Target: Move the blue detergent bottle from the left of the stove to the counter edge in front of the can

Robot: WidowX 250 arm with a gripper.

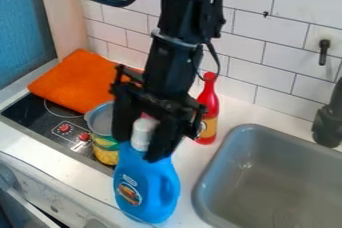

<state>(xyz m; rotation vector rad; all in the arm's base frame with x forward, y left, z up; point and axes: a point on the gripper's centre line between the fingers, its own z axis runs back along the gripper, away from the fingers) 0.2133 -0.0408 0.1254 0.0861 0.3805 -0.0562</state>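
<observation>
Blue bottle (143, 189), near the counter's (191, 164) front edge, cap (141, 133) clasped by the gripper (139, 148); pot (102, 128) close, stove (43, 126) side; red bottle (208, 107), sink (257, 130) side; orange cloth (81, 79) over the stove's back.

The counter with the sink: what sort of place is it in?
Probably a toy or mock kitchen: a grey sink, a black stovetop with red knobs, and white wall tiles behind.

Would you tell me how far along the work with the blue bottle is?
Reaching the blue bottle looks done: the gripper is at its top. In hand is the grip, which looks closed around the white cap. Letting go is left; whether the bottle is off the counter, I cannot tell.
</observation>
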